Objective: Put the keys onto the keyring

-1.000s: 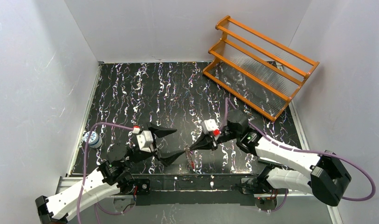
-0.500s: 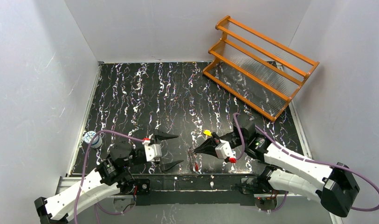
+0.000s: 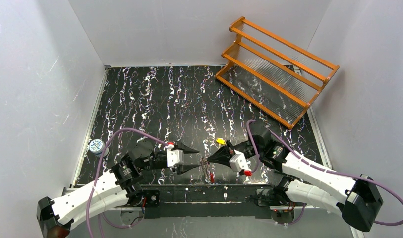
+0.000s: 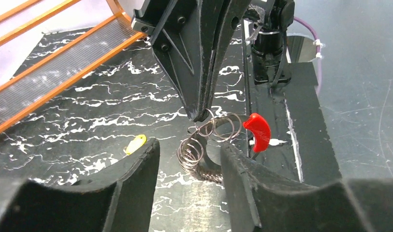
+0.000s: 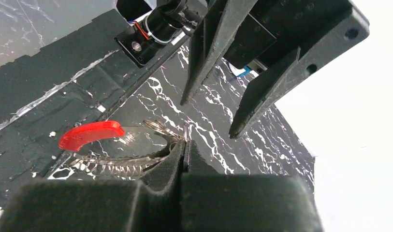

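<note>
Ring-steadying step: the right gripper (image 3: 209, 159), jaws shut, pinches the keyring (image 4: 204, 145) near the six-o'clock edge of the table (image 3: 154, 99); the left gripper (image 3: 196, 158), half open and empty, faces it from nine o'clock and probably must brace that ring before the gold-coloured key (image 3: 220, 141), at its one o'clock, is threaded.

The keyring (image 4: 190, 153) is thin, bright metal wire, shiny and coiled, with a glossy red plastic section (image 4: 257, 130). The left gripper (image 4: 190, 145) and right gripper (image 4: 200, 115) have fingers (image 4: 126, 188) of matt black plastic, grainy and rough. The table top (image 3: 154, 99) is smooth black with white marbling and a slight sheen. Matt black tape (image 4: 300, 145) covers its near edge. The far-right rack (image 3: 291, 43) has an orange satin frame and ribbed translucent shelves.
</note>
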`<state>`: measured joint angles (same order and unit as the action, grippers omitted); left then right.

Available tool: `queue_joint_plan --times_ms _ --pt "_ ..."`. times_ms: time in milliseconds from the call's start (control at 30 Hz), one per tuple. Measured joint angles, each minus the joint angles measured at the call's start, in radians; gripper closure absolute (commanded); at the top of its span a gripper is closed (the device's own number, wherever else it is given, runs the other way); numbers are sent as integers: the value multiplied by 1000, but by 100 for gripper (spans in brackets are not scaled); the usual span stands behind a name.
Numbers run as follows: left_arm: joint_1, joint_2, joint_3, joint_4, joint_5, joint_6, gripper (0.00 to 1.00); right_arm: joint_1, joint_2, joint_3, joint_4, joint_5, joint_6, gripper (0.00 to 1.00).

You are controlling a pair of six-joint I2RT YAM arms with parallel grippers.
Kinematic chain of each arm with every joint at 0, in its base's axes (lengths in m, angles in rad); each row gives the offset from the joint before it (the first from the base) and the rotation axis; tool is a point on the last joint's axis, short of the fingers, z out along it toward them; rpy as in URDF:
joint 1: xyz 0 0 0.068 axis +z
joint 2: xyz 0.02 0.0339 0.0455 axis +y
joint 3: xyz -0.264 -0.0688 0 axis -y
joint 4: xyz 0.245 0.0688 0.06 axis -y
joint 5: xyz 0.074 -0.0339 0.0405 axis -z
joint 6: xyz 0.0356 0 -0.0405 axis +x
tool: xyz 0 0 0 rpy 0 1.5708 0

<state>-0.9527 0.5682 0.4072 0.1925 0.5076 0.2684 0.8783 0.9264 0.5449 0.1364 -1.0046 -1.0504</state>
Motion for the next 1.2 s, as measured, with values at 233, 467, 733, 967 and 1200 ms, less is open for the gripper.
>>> queue_joint_plan --times_ms 233,467,733,967,1200 --pt "0 0 0 63 14 -49 87 0 0 3 45 70 215 99" --pt "0 -29 -10 72 -35 -109 86 1 2 3 122 168 560 99" --pt "0 -30 -12 74 -110 -123 76 1 57 30 89 234 815 99" --pt "0 71 -11 84 -116 -131 76 1 116 109 25 277 915 99" --pt "0 125 -11 84 -117 -144 86 1 149 138 -20 281 940 99"
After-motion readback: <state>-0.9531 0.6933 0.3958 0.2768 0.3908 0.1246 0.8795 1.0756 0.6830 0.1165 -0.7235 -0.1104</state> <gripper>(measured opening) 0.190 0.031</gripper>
